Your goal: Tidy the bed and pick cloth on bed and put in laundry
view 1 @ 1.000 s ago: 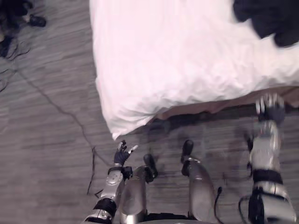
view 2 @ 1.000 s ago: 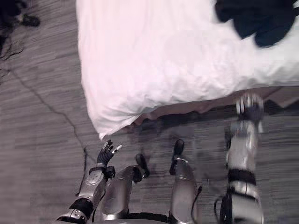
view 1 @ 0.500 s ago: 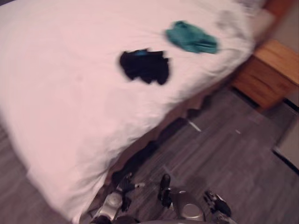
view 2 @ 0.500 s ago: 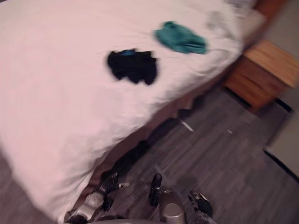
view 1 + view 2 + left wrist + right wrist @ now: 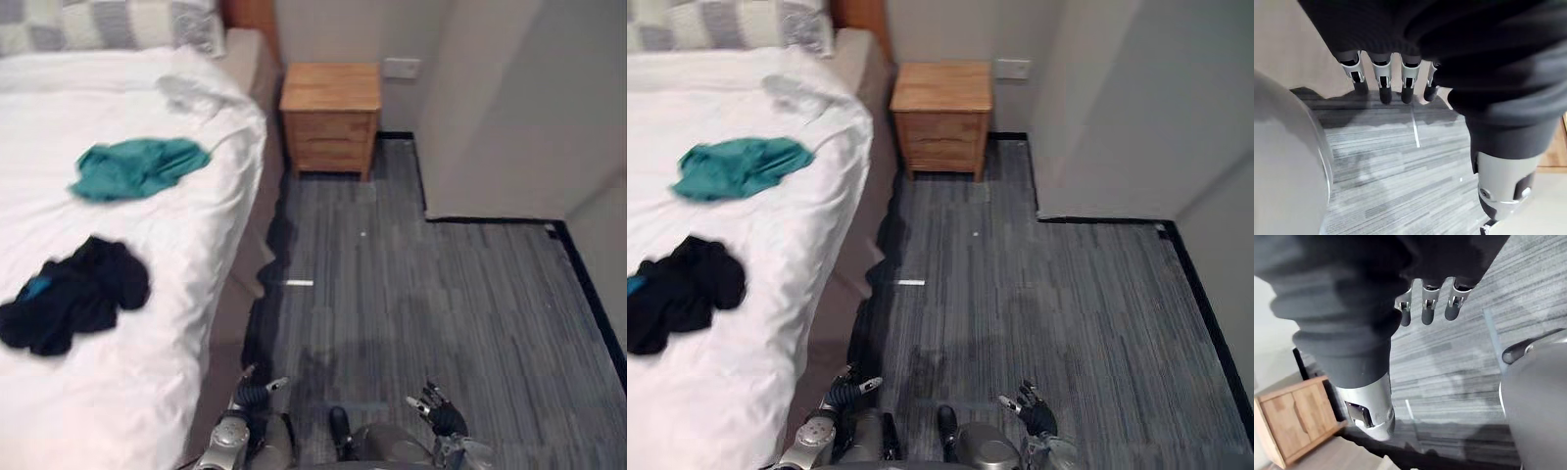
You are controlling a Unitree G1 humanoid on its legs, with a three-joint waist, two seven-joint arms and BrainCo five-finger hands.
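A white bed (image 5: 118, 392) fills the left side. On it lie a black cloth (image 5: 73, 294) near the middle and a teal cloth (image 5: 137, 166) farther up toward the pillows. My left hand (image 5: 253, 392) hangs low beside the bed's edge, fingers (image 5: 1382, 81) straight and empty. My right hand (image 5: 436, 413) hangs low over the carpet, fingers (image 5: 1429, 301) straight, holding nothing. Both hands are well short of the cloths.
A wooden nightstand (image 5: 331, 116) stands by the head of the bed against the wall. Checked pillows (image 5: 98, 24) lie at the bed's head. Grey carpet (image 5: 421, 304) spreads to the right, bounded by a white wall corner (image 5: 500, 108). A small white strip (image 5: 297, 283) lies on the carpet.
The whole view has swung along the bed, so the camera moved. The right hand, raised at the bed's edge a second ago, now hangs low with straight fingers.
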